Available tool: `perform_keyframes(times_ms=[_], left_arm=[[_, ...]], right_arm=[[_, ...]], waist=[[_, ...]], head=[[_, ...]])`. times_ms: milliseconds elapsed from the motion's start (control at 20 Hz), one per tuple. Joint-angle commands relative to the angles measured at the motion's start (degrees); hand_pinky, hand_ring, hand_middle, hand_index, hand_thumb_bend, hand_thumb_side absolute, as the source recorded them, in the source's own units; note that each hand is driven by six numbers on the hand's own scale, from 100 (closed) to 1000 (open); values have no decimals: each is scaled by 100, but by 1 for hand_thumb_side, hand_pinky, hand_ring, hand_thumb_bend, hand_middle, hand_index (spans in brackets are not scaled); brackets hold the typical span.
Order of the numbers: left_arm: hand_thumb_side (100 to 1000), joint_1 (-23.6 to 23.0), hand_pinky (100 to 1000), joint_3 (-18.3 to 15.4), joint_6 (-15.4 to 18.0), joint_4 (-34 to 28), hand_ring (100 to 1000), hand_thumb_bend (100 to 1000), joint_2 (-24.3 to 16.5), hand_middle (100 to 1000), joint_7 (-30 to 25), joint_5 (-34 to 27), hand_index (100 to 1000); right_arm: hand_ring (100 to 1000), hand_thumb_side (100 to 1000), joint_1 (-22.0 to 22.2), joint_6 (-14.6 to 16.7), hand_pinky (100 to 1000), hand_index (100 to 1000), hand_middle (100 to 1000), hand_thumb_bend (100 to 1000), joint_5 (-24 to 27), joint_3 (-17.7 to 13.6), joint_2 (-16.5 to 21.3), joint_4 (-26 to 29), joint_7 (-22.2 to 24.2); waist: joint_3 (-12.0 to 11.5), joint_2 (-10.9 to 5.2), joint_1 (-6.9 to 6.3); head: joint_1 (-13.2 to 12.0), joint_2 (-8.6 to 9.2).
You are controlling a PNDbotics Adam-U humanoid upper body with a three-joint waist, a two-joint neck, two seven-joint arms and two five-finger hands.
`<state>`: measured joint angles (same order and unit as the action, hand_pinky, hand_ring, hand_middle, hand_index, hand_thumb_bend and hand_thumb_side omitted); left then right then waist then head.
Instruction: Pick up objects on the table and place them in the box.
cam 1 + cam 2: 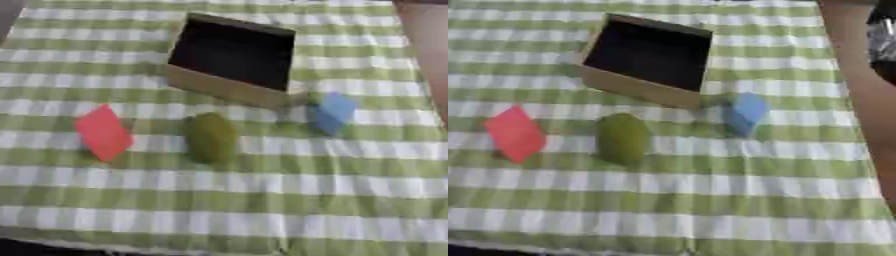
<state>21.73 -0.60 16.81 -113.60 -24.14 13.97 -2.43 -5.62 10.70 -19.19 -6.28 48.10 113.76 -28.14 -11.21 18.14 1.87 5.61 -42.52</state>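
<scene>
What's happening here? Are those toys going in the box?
Nothing is being handled right now: neither robot hand shows in the pictures. Three things lie in a row on the green-and-white checked cloth: a red block on the left, a dark green oval thing in the middle, and a blue block on the right. Behind them sits the open box, dark inside, with nothing visible in it. So all three still wait on the table.

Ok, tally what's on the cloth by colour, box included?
Red: 1, a block
Green: 1, an oval thing
Blue: 1, a block
Tan: 1, the box, dark inside
Total: 4
</scene>
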Motion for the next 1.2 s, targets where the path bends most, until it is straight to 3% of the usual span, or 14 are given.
perform_keyframes(times_ms=[50,450,750,1000,1200], left_arm=[[586,68,745,-20,17,-99,749,148,-144,725,-8,4,884],[592,43,744,-30,17,-99,750,141,-192,726,10,47,884],[598,47,744,-38,20,-99,750,136,-252,726,26,84,885],[601,64,744,-27,21,-99,750,130,-309,726,26,110,885],[601,70,744,-17,20,-99,751,126,-354,727,19,124,885]], right_arm=[[887,470,-69,17,864,846,640,100,30,-36,95,83,26],[892,470,-47,-73,865,851,650,100,-84,-83,98,83,56],[907,419,106,-264,872,869,695,100,-420,-120,378,83,168],[922,247,170,-360,882,895,768,100,-838,-58,833,83,529],[925,198,204,-366,893,910,830,100,-1302,15,1262,83,1093]], waist=[[24,-162,56],[52,-60,75],[42,49,131],[40,118,152],[46,131,151]], head=[[17,164],[5,302],[-28,319],[-41,311],[-50,298]])
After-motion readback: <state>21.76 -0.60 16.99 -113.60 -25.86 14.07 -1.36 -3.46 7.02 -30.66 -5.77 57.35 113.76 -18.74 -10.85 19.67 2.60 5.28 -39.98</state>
